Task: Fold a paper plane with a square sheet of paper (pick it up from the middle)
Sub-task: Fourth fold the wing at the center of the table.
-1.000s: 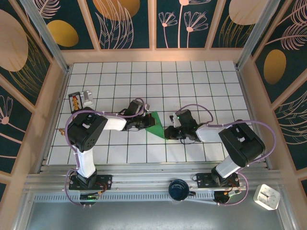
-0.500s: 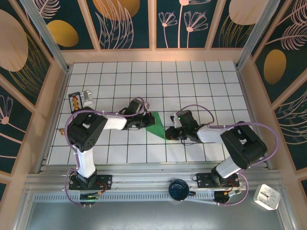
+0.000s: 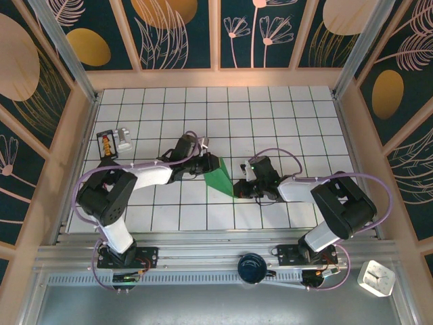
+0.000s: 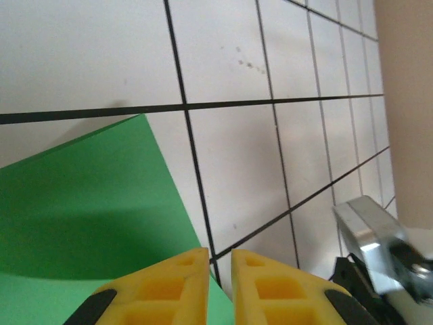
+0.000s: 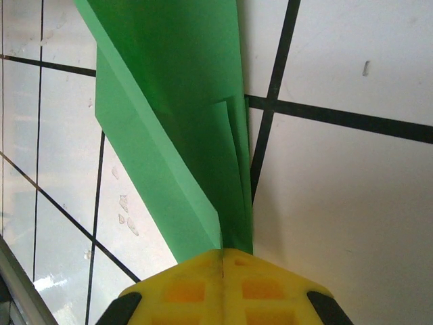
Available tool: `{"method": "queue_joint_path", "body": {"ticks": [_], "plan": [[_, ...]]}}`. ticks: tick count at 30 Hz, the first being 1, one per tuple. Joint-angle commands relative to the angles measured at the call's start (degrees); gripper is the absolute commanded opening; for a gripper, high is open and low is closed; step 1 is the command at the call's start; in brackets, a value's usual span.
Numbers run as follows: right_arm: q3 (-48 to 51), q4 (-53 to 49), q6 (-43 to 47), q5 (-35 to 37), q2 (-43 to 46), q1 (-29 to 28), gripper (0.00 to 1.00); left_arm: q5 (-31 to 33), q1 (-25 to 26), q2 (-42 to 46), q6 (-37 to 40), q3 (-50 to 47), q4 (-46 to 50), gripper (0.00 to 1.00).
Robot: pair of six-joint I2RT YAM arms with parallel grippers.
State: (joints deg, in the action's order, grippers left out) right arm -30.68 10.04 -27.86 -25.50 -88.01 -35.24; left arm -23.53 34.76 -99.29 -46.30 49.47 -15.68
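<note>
Raised over the creased green sheet of paper (image 3: 220,175) at its 10 o'clock edge, the left end effector (image 4: 218,254) has its fingers slightly apart above it. At 4 o'clock, the right end effector (image 5: 222,252) is clamped on the folded tip. Held only at that tip, the thin sheet could tear or crease askew if the right arm pulls on it.

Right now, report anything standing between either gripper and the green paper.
Nothing visible does. The right gripper is shut on the narrow end of the green paper; the left gripper is raised above the paper's edge.
</note>
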Motion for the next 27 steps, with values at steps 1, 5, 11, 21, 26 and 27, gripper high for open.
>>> {"method": "queue_joint_path", "body": {"ticks": [1, 5, 11, 21, 26, 27], "plan": [[0.70, -0.42, -1.37, 0.71, -0.56, -0.33, 0.00, -0.81, -0.34, 3.64, -1.78, -3.22, -2.05, 0.15], [0.49, -0.78, -1.83, 1.22, -0.83, -0.35, 0.00, -1.89, 0.25, 4.76, -2.33, -5.93, -2.72, 0.09], [0.27, -0.99, -1.84, 1.39, -0.97, -0.31, 0.00, -5.89, 2.54, 1.53, -1.56, -4.45, -3.66, 0.05], [0.30, -0.77, -1.76, 1.33, -0.94, -0.31, 0.00, -4.83, 2.28, -6.17, -0.06, 0.92, -1.92, 0.05], [0.44, -0.64, -1.76, 1.33, -0.76, -0.29, 0.00, -4.47, 1.57, -7.38, 0.44, 1.01, -1.58, 0.05], [0.37, -0.64, -1.79, 1.33, -0.78, -0.34, 0.00, -4.51, 1.37, -7.56, 0.50, 0.90, -1.55, 0.05]]}}
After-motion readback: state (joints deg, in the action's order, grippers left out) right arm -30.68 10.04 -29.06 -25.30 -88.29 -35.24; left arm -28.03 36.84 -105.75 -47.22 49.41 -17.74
